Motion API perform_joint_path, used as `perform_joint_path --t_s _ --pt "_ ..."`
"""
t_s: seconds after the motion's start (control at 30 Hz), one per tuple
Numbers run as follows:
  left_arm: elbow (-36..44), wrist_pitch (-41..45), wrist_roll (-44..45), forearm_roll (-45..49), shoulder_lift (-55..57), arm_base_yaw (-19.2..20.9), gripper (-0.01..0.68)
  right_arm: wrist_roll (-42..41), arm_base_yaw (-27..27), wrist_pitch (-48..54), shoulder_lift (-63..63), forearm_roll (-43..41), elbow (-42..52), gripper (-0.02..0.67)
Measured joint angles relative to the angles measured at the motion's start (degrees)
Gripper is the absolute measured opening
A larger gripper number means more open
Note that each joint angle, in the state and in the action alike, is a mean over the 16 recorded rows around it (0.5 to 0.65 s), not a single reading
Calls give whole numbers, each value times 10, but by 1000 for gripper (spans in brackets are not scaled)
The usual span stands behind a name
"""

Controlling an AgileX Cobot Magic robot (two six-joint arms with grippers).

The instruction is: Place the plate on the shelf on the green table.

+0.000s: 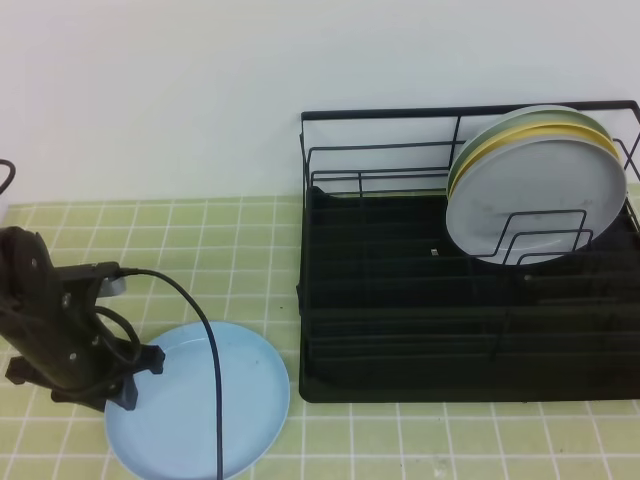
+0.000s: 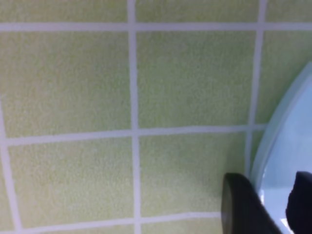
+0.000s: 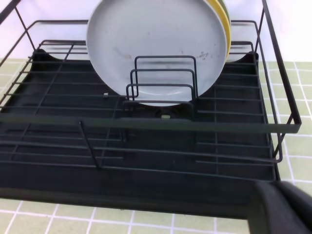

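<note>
Round matte plate (image 1: 200, 400), seemingly plastic.

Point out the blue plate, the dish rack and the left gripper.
blue plate (image 1: 225, 400), exterior high view, bare centre right of the cable.
dish rack (image 1: 400, 330), exterior high view, black tray base.
left gripper (image 1: 135, 375), exterior high view, fingertips at the plate's left rim.

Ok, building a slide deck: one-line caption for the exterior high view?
Left gripper straddles the blue plate's left rim on the green table; rack beside it.
</note>
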Motion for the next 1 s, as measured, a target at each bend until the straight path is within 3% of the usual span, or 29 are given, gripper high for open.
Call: perform_joint_path --t_s 0.57,1.0 --pt "0 -4 2 23 -8 0 26 0 0 0 0 0 0 10" --pt "0 -13 9 97 -112 0 4 -1 0 3 0 6 0 11"
